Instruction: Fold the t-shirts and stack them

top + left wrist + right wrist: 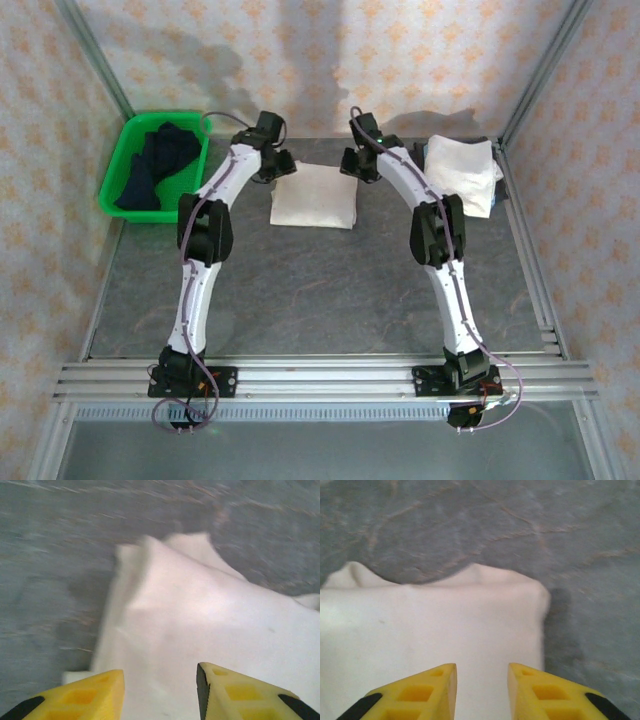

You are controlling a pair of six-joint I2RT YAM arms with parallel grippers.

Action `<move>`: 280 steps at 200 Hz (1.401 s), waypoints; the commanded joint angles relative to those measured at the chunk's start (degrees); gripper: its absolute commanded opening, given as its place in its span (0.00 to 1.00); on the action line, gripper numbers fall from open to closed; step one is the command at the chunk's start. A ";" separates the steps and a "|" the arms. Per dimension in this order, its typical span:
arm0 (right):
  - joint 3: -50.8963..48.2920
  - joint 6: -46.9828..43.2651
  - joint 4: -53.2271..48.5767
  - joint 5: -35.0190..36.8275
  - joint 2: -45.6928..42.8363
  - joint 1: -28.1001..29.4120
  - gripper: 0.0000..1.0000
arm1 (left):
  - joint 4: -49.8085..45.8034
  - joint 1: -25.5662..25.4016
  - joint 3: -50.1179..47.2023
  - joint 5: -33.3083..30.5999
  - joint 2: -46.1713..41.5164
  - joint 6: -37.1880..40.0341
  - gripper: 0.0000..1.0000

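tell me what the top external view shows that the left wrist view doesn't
Top external adds the green basket of dark clothes and a stack of white shirts at the right. Left wrist adds a close look at the left claw, its yellow fingers apart over the cloth. Both show the folded t-shirt on the grey table.

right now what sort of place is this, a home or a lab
Probably a robot lab cell: two arms bolted to an aluminium rail, patterned backdrop panels walling in a grey table.
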 commanded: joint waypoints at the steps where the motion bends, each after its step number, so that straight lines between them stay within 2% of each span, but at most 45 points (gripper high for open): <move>1: 8.04 -0.53 -3.37 -1.18 6.46 -0.10 0.27 | -1.91 0.05 6.06 -0.45 5.67 1.03 0.41; 38: 5.44 -0.42 -3.44 -2.06 7.22 1.30 0.25 | 0.48 1.30 12.15 0.68 12.96 -0.30 0.40; 52: 1.29 -1.34 -2.36 -1.62 5.54 2.56 0.24 | -1.03 1.62 15.39 -0.40 15.47 -0.01 0.40; 82: -10.39 -0.88 0.54 0.28 0.32 4.27 0.23 | 0.12 2.58 15.95 2.00 16.83 -0.03 0.42; 124: -38.83 1.62 11.49 1.20 -13.97 9.71 0.22 | -0.86 2.37 15.94 6.19 15.00 3.95 0.50; 168: -57.15 6.77 14.10 1.34 -29.72 20.48 0.23 | -3.15 0.11 14.28 10.52 11.20 9.43 0.52; 188: -61.51 9.91 15.69 -0.03 -37.36 21.77 0.25 | -5.02 -1.53 13.17 12.48 10.13 11.30 0.52; 216: -61.84 8.34 14.49 7.56 -44.07 20.15 0.32 | -2.71 -2.00 6.42 15.54 5.09 10.82 0.53; 236: -60.11 5.68 15.61 10.42 -43.50 15.62 0.33 | -1.95 -2.02 2.53 14.01 0.03 10.82 0.61; 259: -55.45 3.57 18.26 7.39 -37.70 10.42 0.35 | -1.03 -1.78 -1.74 12.99 -5.31 10.62 0.63; 280: -47.84 0.71 18.82 3.89 -29.70 8.95 0.40 | 0.26 -1.49 -6.28 12.07 -9.98 9.49 0.63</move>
